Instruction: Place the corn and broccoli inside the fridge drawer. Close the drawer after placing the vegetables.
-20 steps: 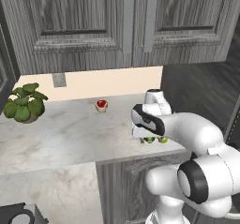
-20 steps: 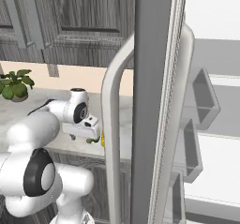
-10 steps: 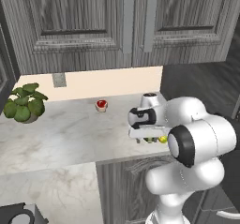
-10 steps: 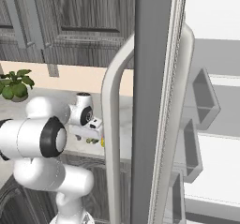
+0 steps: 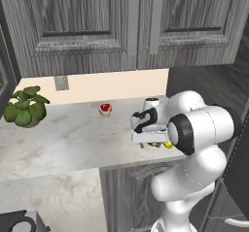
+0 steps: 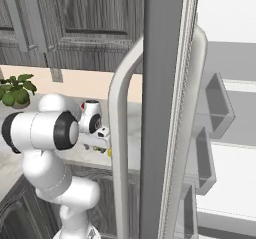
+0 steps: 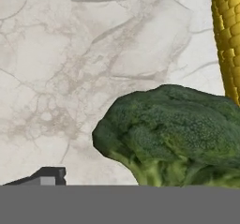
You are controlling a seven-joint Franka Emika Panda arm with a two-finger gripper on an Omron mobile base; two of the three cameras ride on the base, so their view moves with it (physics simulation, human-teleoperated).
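Grey-veined white marble forms the counter (image 5: 63,139) where the work is happening, beneath dark grey wood cabinets. The white arm bends low over the counter's front edge, and its gripper (image 5: 147,140) hangs just above two vegetables lying there. In the hand view the dark green broccoli (image 7: 173,134) lies close below the camera, pale stem toward the bottom edge, with the yellow corn (image 7: 228,40) just beside it, seemingly touching it. Only one dark fingertip (image 7: 47,175) shows, well off to one side of the broccoli, so whether the jaws are spread or pressed together cannot be told; nothing appears to be held. The step in hand looks like picking up the broccoli. To do it well, the hand likely needs to shift until the floret sits between the fingers, then descend and close across the crown without nudging the corn off the counter edge. The open fridge door (image 6: 165,108), with its long handle and small bins, stands just beside the counter. No brand, label or writing can be read anywhere.
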